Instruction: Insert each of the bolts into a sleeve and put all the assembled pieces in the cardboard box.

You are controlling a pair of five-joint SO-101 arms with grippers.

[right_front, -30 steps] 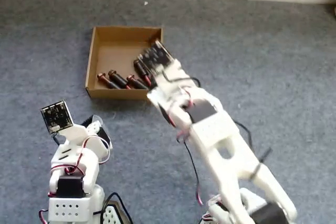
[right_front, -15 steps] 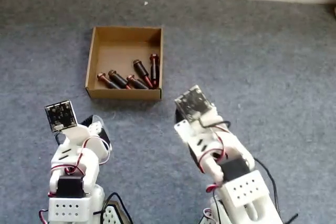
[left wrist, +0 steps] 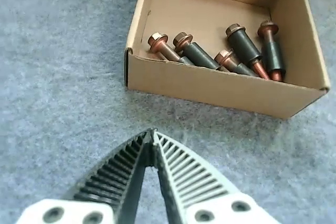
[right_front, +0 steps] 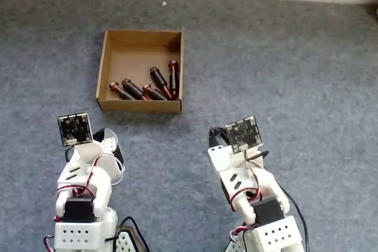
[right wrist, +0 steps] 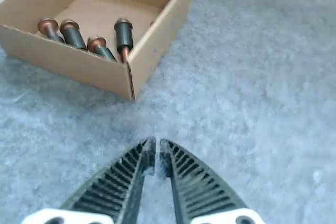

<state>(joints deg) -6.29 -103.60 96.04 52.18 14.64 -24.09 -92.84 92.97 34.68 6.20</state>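
Looking down from the high view: cardboard box (right_front: 101, 69) open side up on grey carpet (right_front: 295, 57), five bolt-and-sleeve pieces (right_front: 144, 91) lying inside along its near wall and right-hand corner; left arm (right_front: 82, 169) and right arm (right_front: 251, 175) folded back at the near edge, well apart from the box. Left wrist view: left gripper (left wrist: 153, 136) closed tip to tip, holding nothing, over carpet just short of the box's front wall; all five pieces seen inside. Right wrist view: right gripper (right wrist: 156, 148) pinched almost together, likewise empty, over carpet near the box's corner; four pieces seen inside.
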